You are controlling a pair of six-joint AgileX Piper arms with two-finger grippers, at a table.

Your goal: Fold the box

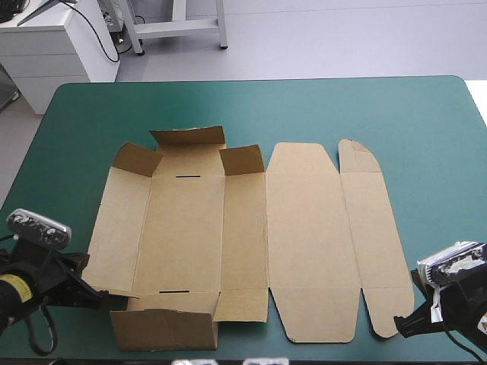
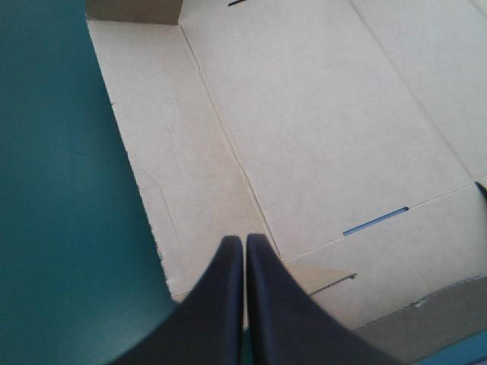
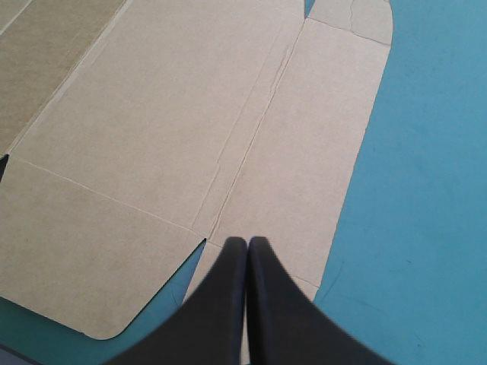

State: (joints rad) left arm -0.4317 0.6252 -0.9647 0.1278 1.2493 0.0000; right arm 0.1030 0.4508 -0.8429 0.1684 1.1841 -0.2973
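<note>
The brown box lies spread in the middle of the table. Its left half has short end flaps raised, a far one and a near one. The lid panels on the right lie flat. My left gripper is shut at the box's near left corner. In the left wrist view the left gripper hovers over the side panel, close to a slot. My right gripper is shut at the near right corner. The right wrist view shows the right gripper above the narrow outer strip, holding nothing.
The teal-green cover stretches wide beyond the box toward the far and right edges. Only a thin band of cover lies between the box and the near table edge.
</note>
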